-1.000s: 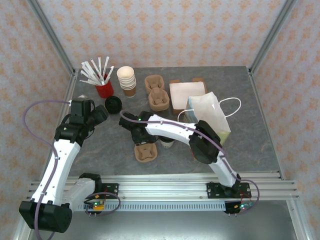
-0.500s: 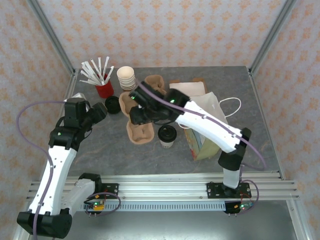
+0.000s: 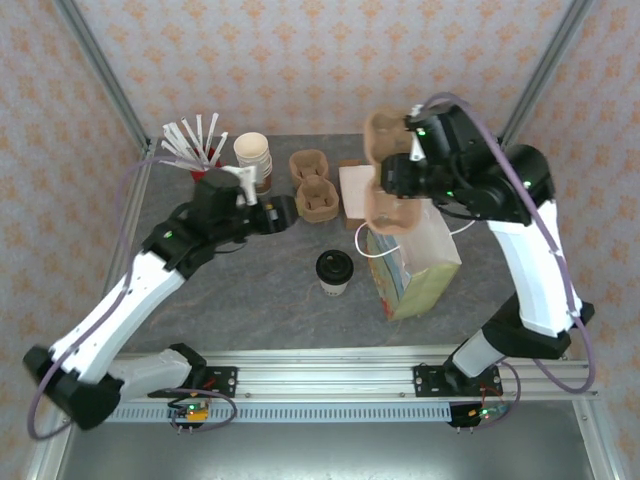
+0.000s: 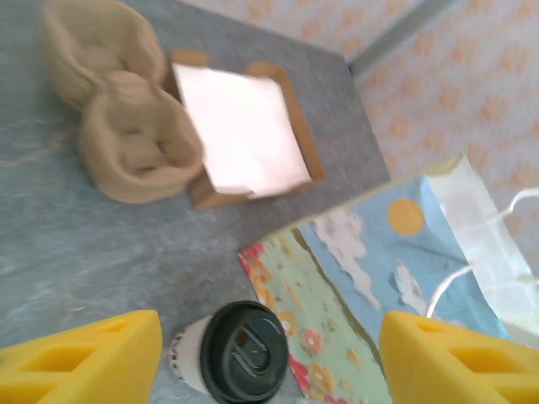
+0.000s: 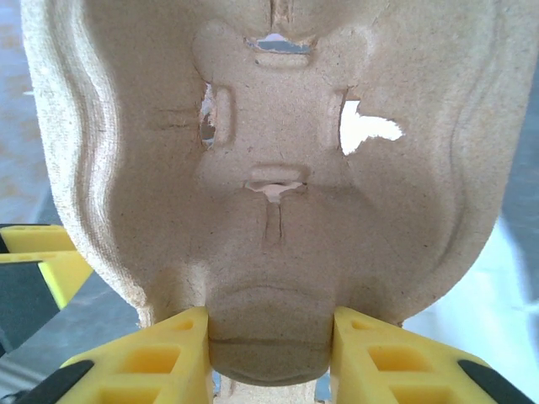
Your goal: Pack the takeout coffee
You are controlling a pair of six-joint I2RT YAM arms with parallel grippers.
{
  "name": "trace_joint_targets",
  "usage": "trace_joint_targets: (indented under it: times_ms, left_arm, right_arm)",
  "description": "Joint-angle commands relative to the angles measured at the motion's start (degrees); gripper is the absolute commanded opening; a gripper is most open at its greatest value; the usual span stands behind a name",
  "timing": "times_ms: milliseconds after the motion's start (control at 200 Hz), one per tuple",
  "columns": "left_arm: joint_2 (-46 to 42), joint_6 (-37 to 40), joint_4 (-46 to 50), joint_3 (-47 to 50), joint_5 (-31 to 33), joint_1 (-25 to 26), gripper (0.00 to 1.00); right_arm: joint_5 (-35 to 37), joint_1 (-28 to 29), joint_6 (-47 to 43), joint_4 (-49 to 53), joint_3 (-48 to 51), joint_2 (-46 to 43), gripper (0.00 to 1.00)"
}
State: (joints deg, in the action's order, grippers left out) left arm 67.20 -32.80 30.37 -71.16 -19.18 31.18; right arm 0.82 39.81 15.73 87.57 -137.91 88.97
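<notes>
The coffee (image 3: 333, 272) is seen upright on the bench (image 3: 250, 295), at the bag's (image 3: 425, 255) 9 o'clock. The left pincer (image 3: 268, 216) is held wide at its 11 o'clock. A carrier (image 3: 385, 205) is clamped in the right pincer (image 5: 269, 335), over the bag.

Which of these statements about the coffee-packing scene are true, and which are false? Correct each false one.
1. The right tool grips a pulp cup carrier. True.
2. The takeout coffee is inside the paper bag. False: it stands on the table, to the left of the bag in the top view.
3. The left tool is open and holds nothing. True.
4. The takeout coffee has no lid. False: a black lid sits on it.
</notes>
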Motion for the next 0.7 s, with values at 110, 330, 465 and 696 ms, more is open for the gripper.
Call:
trace_joint_targets:
  times_ms: [110, 330, 465, 696]
  left_arm:
    - [17.24, 10.79, 2.93, -18.88, 3.71, 9.87, 0.70]
    - [30.64, 16.87, 4.92, -30.95, -0.69, 11.18, 0.69]
    - [38.63, 24.00, 11.56, -41.32, -1.74, 11.18, 0.68]
    - [49.93, 29.45, 19.51, -54.94, -4.32, 11.18, 0.64]
  right_arm:
    - [10.01, -5.50, -3.90, 9.72, 2.27, -1.95, 0.35]
    - [9.25, -7.72, -4.56, 6.89, 8.46, -3.46, 0.35]
    - [7.80, -10.24, -4.83, 5.39, 10.00, -4.33, 0.35]
    - [5.69, -11.62, -5.08, 4.16, 13.14, -5.65, 0.34]
